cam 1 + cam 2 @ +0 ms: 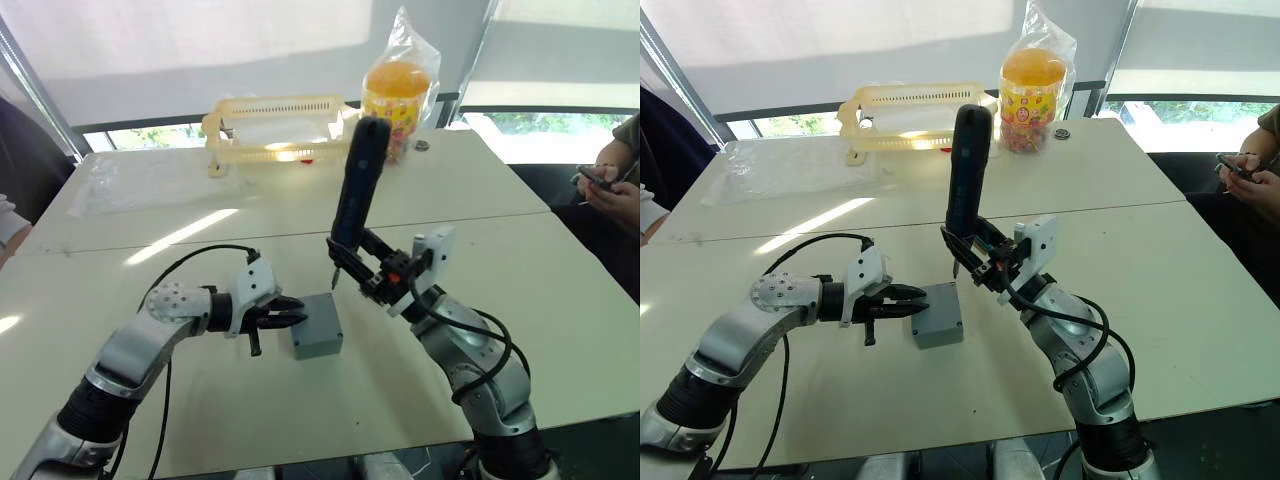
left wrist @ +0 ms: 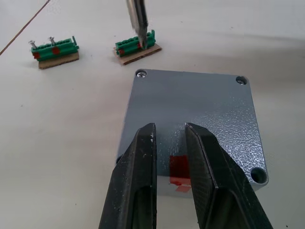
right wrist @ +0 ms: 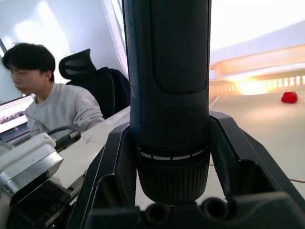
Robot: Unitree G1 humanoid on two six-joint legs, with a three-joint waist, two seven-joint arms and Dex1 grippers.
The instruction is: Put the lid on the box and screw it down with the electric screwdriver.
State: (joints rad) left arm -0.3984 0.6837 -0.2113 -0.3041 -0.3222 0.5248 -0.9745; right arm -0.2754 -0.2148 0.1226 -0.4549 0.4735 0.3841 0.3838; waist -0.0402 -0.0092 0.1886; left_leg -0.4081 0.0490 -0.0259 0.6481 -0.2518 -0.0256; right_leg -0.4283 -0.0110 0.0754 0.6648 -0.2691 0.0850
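The left claw [image 1: 283, 320] sits low over the table [image 1: 520, 250], its fingers [image 2: 138, 176] a narrow gap apart and gripping nothing; their tips rest on or just above the near edge of the lid [image 2: 190, 114], one to each side of a red mark [image 2: 180, 167]. The lid lies flat on the box [image 1: 318, 327], which stands on the table right at the claw's tips. A screw [image 2: 140, 73] sits in each far corner of the lid; one near corner hole looks empty.

The right claw [image 1: 375, 265] is just beyond the box, closed around the lower body of the screwdriver [image 1: 356, 185], a finger pressed to each side. The tool stands nearly upright, tilted slightly, its bit [image 1: 335, 277] pointing down, above the table just past the box's far edge, apart from the lid.

Beyond the box lie two green terminal blocks [image 2: 136, 45] on card pieces. Farther off stand a yellow tray [image 1: 270, 125] and a bagged jar [image 1: 398, 95]. A person [image 1: 615, 185] sits at the right edge holding a phone; another [image 3: 47, 102] shows in the right wrist view
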